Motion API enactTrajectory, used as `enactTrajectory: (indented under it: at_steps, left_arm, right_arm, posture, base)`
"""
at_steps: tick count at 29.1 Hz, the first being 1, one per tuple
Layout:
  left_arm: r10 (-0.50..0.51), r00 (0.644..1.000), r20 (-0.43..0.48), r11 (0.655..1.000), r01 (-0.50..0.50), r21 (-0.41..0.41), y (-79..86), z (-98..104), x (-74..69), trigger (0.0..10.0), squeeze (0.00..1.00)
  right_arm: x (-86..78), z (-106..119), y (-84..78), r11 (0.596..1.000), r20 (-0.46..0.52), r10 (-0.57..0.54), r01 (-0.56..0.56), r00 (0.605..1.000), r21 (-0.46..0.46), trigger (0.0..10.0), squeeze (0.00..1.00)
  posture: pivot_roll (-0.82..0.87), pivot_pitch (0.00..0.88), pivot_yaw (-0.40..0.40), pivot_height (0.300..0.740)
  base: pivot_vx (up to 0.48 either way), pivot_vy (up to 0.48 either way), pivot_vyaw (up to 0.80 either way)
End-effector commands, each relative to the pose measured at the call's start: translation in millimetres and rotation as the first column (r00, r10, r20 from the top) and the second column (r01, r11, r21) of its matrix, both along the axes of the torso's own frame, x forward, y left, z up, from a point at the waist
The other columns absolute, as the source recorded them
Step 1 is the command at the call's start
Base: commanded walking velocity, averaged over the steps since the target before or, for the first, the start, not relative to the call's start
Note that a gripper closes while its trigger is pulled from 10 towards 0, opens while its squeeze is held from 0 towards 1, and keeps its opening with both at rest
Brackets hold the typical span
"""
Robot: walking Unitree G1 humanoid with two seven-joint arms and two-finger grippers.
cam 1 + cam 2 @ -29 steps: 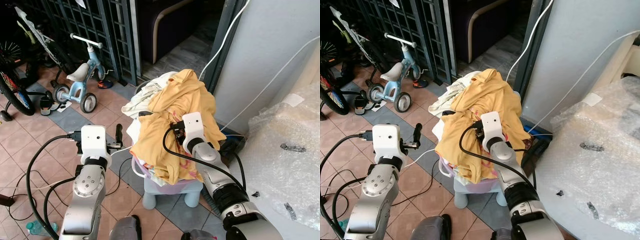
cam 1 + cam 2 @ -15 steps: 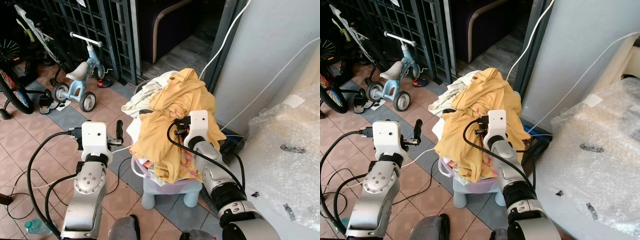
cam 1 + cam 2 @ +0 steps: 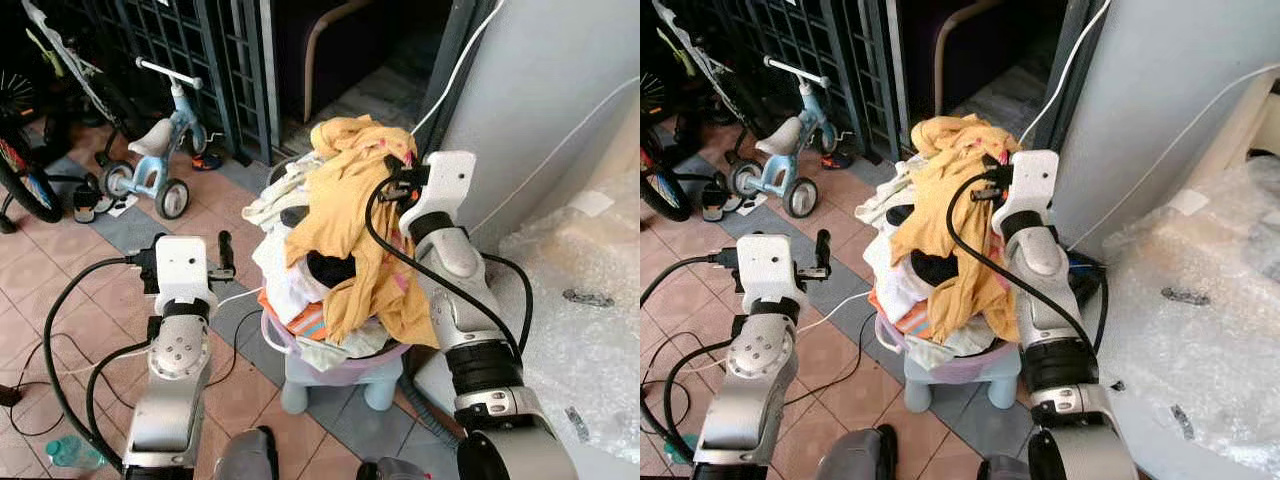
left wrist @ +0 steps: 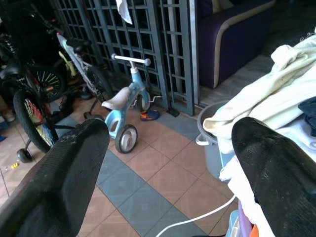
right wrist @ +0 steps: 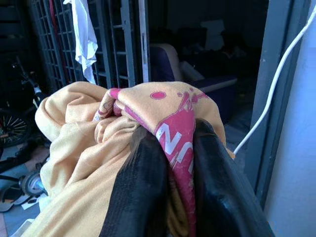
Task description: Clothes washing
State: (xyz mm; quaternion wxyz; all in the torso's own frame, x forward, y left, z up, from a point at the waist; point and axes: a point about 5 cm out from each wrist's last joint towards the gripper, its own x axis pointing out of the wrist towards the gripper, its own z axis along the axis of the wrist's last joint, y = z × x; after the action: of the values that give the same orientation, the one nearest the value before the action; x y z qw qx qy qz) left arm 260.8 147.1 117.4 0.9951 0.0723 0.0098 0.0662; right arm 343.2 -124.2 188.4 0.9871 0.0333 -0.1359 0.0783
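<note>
Your right gripper (image 5: pixel 170 173) pinches the yellow shirt (image 3: pixel 345 215) above the laundry basket (image 3: pixel 345 362), while your left gripper (image 4: pixel 173 163) hovers wide open, holding nothing.

Tiled home porch: child's tricycle (image 3: pixel 158 155), bicycles (image 3: pixel 22 170), laundry basket (image 3: pixel 345 362).

Bright, even daylight across the tiled floor (image 3: pixel 60 290) and the pale wall (image 3: pixel 560 100) on the right, nearly washed out at its top. Soft, short shadows under the stool (image 3: pixel 335 385). Deep gloom behind the metal grille (image 3: pixel 215 60), little detail inside the doorway. Mild glare on the plastic wrap (image 3: pixel 590 300). Somewhat soft through the head views, no motion blur. Slight bending of straight lines toward the edges. Close black fingers (image 4: pixel 59 182) soft and out of focus in the left wrist view; yellow cloth (image 5: pixel 89 148) well lit in the right wrist view, dark background behind.
</note>
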Motion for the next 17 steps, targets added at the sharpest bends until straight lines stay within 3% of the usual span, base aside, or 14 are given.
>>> enactTrajectory:
  at_steps: [1, 7, 11, 14, 17]
  left_arm:
    - [0.015, 1.000, 0.004, 1.000, -0.015, 0.011, -0.5, -0.1, 0.3, 10.0, 0.00]
    - [0.056, 0.998, -0.009, 0.998, -0.056, 0.024, 2.9, -2.5, -0.4, 10.0, 0.00]
    - [0.055, 0.998, -0.010, 0.998, -0.055, 0.023, 2.6, -2.5, 0.0, 10.0, 0.00]
    - [0.038, 0.999, -0.010, 0.999, -0.038, 0.023, -0.4, -2.8, 1.9, 10.0, 0.00]
    - [0.028, 1.000, -0.010, 0.999, -0.028, 0.025, -1.4, -2.7, 2.8, 10.0, 0.00]
  right_arm:
    - [-4.5, 21.0, -9.6, 0.999, 0.077, -0.043, 0.042, 0.996, 0.013, 0.0, 0.00]
    - [-13.8, 40.3, -30.5, 0.992, 0.099, -0.124, 0.121, 0.987, 0.033, 0.0, 0.00]
    - [-17.5, 37.8, -31.8, 0.992, 0.085, -0.127, 0.125, 0.988, 0.032, 0.0, 0.00]
    - [-22.5, 31.4, -24.3, 0.997, 0.050, -0.052, 0.049, 0.997, 0.061, 0.0, 0.00]
    - [-28.0, 34.2, -6.9, 0.992, 0.051, 0.078, -0.082, 0.996, 0.091, 0.0, 0.00]
  posture:
    - [0.09, 0.070, 0.010, 0.740]
    - [0.09, 0.075, 0.013, 0.740]
    - [0.08, 0.077, 0.018, 0.740]
    - [0.07, 0.077, 0.023, 0.740]
    - [0.07, 0.076, 0.025, 0.740]
  base:
    - [0.000, 0.000, 0.00]
    - [0.000, 0.000, 0.00]
    - [0.000, 0.000, 0.00]
    - [0.000, 0.000, 0.00]
    - [0.000, 0.000, 0.00]
